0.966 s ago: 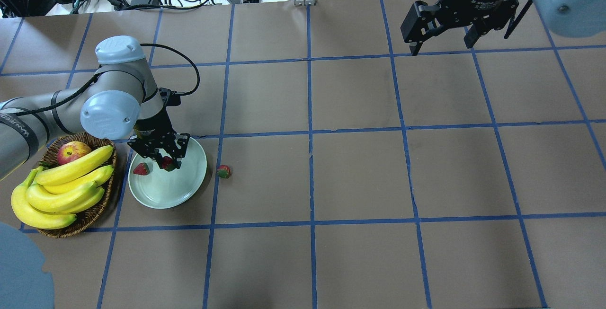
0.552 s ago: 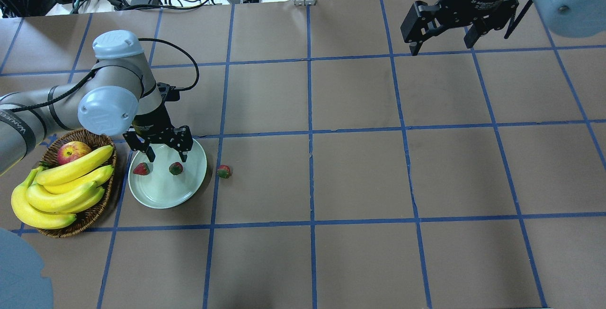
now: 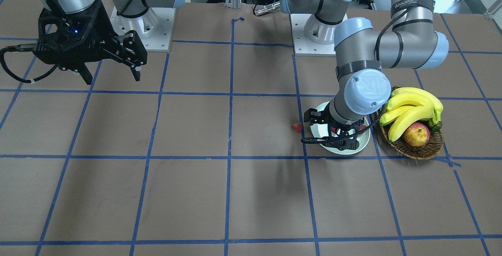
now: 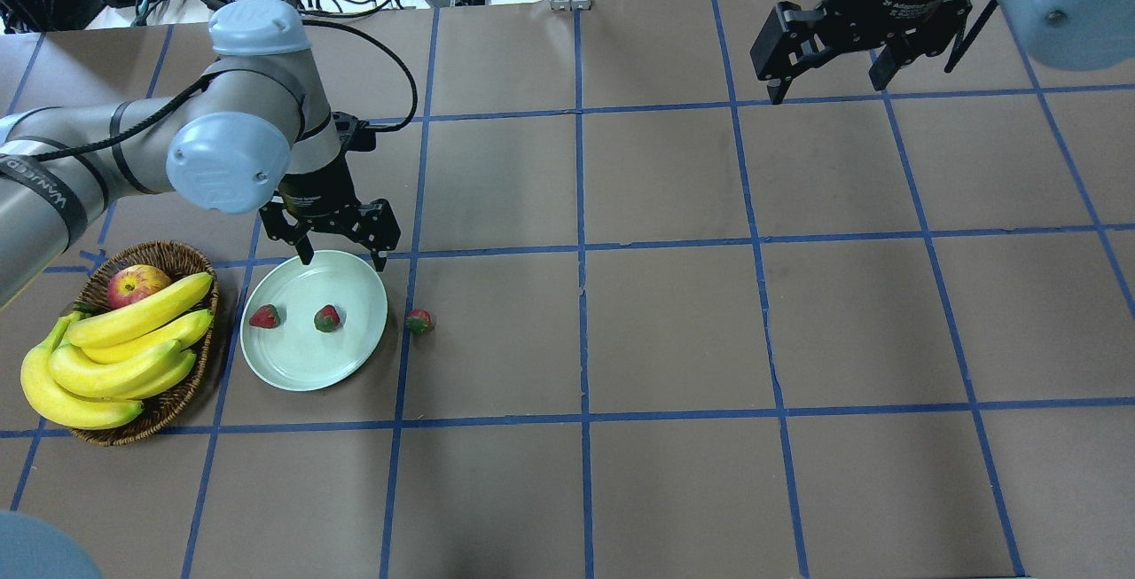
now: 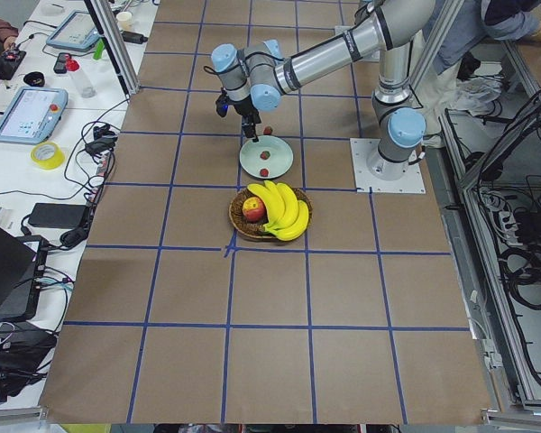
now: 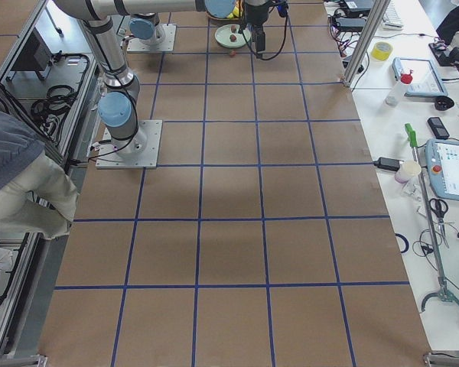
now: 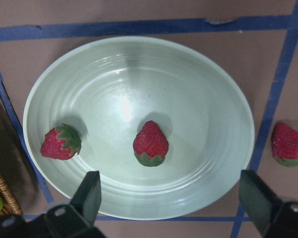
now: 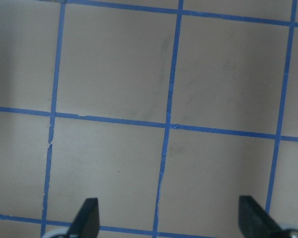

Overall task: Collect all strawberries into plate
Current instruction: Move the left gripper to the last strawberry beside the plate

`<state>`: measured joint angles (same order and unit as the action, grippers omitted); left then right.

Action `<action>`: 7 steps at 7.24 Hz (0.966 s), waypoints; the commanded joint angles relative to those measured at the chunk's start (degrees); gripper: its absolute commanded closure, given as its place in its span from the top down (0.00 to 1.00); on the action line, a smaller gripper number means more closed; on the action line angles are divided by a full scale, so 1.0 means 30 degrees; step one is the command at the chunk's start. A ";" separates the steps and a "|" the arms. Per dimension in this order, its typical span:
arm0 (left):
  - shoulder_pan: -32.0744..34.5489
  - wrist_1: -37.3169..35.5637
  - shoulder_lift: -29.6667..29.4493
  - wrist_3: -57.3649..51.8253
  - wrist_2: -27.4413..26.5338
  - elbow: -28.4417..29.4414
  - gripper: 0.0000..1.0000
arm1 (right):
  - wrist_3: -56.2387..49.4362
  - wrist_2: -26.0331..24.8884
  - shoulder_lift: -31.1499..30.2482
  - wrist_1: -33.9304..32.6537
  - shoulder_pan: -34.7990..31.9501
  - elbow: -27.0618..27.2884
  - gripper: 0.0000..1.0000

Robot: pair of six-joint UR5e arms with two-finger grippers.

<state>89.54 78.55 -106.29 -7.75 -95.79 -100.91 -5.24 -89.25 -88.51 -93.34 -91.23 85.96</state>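
Two strawberries [image 4: 327, 318] in plate [image 4: 301, 371], third strawberry [image 4: 419, 322] on bench [image 4: 665, 322] beside. My left gripper [image 4: 344, 258] spread, empty; right gripper [image 4: 829, 84] likewise. Next: grasp third strawberry.

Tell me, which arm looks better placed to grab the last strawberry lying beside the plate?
Probably the left. The left tool hangs open over the far rim of the plate, close to the strawberry on the table; the right tool is far off across the table.
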 commanded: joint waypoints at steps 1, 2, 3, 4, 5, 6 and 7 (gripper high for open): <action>0.1002 -0.0110 0.0012 -0.0519 0.0056 0.0065 1.00 | -0.0010 -0.0016 0.0000 0.0000 0.0000 0.0001 1.00; 0.1147 -0.0139 -0.0047 -0.2639 0.0144 0.0034 1.00 | -0.0010 -0.0016 0.0000 0.0000 0.0000 0.0001 1.00; 0.1207 -0.0139 -0.0076 -0.5213 0.0260 -0.0024 1.00 | 0.0019 -0.0016 0.0000 0.0000 0.0000 0.0001 1.00; 0.1207 -0.0110 -0.0135 -0.7153 0.0639 -0.0025 1.00 | 0.0019 0.0013 0.0000 -0.0029 0.0000 0.0001 1.00; 0.1207 0.0093 -0.0309 -0.9029 0.0642 -0.0083 1.00 | 0.0019 -0.0016 0.0000 0.0000 0.0000 0.0001 1.00; 0.1207 -0.0021 -0.0340 -1.1542 0.0671 -0.0257 1.00 | 0.0019 0.0013 0.0000 0.0000 0.0000 0.0001 1.00; 0.1207 0.0123 -0.0311 -1.4264 0.0614 -0.0665 1.00 | 0.0019 0.0013 0.0000 0.0000 0.0000 0.0001 1.00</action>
<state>93.16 78.64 -107.19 -41.23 -93.91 -101.82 -5.19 -89.23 -88.51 -93.35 -91.23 85.96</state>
